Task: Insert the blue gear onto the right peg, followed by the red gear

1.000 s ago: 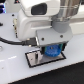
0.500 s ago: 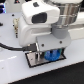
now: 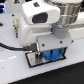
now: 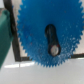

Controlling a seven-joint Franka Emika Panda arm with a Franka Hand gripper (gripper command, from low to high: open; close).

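Observation:
The blue gear [image 4: 35, 30] fills the wrist view, lying flat over the black-framed grey plate [image 4: 17, 56]. Its dark centre hole shows a pin tip, which I take for the right peg [image 4: 52, 50]. In the exterior view the blue gear [image 3: 51, 54] sits over the plate's [image 3: 34, 61] right half, directly under my gripper [image 3: 50, 50]. One green finger [image 4: 4, 37] stands just clear of the gear's toothed rim; the other finger is out of frame. The gripper appears open and to have let go of the gear. The red gear is out of view.
The white arm body [image 3: 42, 22] covers most of the exterior view above the plate. A dark cable [image 3: 10, 46] runs across the white table at the exterior view's left.
The gripper came down with the blue gear from above the plate to plate level. Over the last half second it barely moved.

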